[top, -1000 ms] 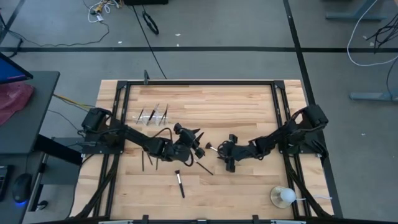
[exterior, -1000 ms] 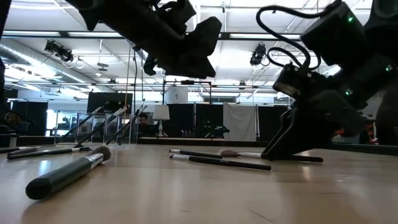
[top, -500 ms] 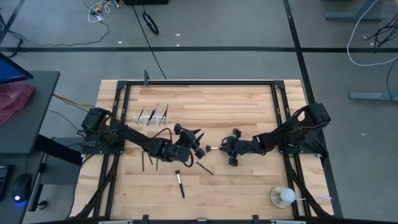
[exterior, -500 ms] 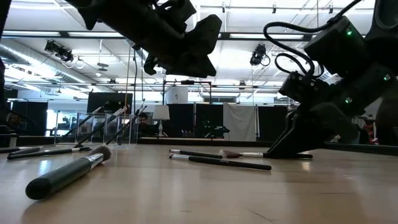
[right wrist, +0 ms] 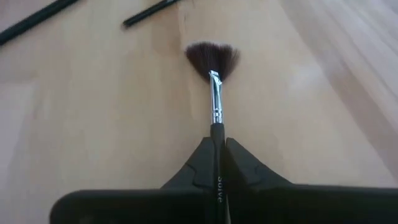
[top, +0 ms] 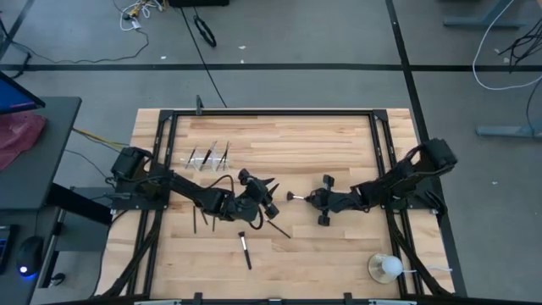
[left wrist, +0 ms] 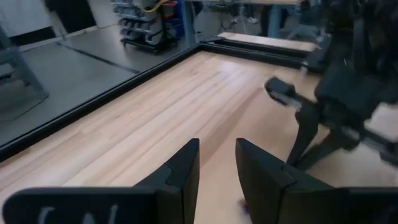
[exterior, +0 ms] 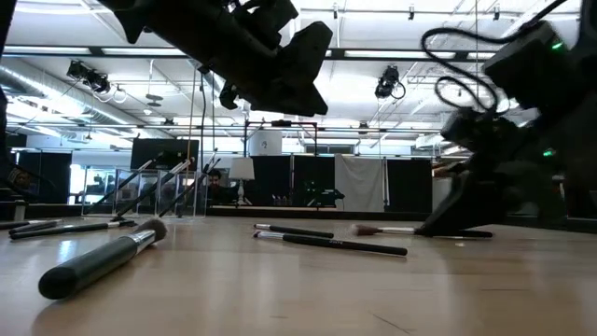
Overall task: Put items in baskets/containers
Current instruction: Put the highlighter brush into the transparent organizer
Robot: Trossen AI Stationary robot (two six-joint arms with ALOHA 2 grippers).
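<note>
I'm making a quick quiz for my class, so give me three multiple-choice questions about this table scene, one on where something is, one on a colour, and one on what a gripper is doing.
1. Where does the clear brush holder stand?
A. far side of the table, on the left arm's side
B. near edge, beside the white ball
C. centre, between the grippers

2. What colour are the bristles of the fan brush?
A. white
B. dark brown
C. pink

3. What is the right gripper doing?
A. hanging open, holding nothing
B. shut on the fan brush's handle
C. holding the white ball

Answers: 1 A, the high view shows it there; 2 B, the right wrist view shows dark bristles; 3 B, the fingers close on the handle.
</note>
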